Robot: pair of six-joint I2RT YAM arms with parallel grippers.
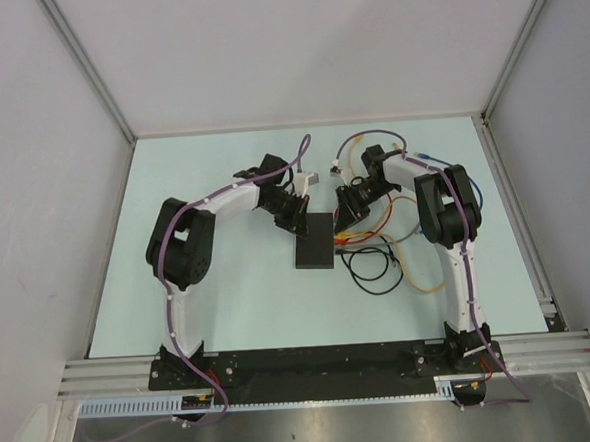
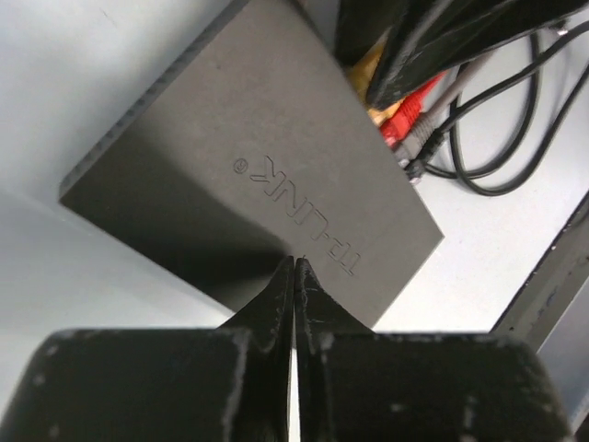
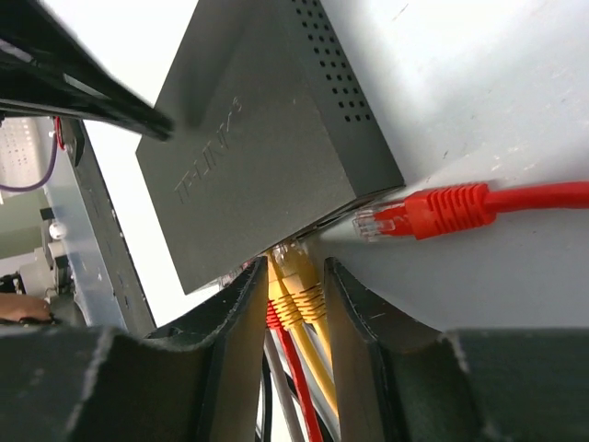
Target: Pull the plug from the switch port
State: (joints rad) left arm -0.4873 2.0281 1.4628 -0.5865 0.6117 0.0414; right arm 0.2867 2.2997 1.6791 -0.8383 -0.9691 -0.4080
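Observation:
The switch (image 1: 314, 244) is a flat matte-black box in the middle of the table, with lettering on top in the left wrist view (image 2: 248, 157). My left gripper (image 1: 297, 216) is shut, and its tips (image 2: 294, 262) rest on the switch's top near one corner. My right gripper (image 1: 351, 214) is at the switch's port side. Its fingers (image 3: 250, 308) close in on both sides of two yellow plugs (image 3: 299, 276) that sit in the ports of the switch (image 3: 258, 129). A red plug (image 3: 433, 212) lies loose on the table beside the switch, out of any port.
Red, grey and black cables (image 2: 423, 120) run from the port side. A loose tangle of black, yellow and orange cable (image 1: 382, 256) lies right of the switch. A small white part (image 1: 307, 179) sits behind the left gripper. Frame rails border the table.

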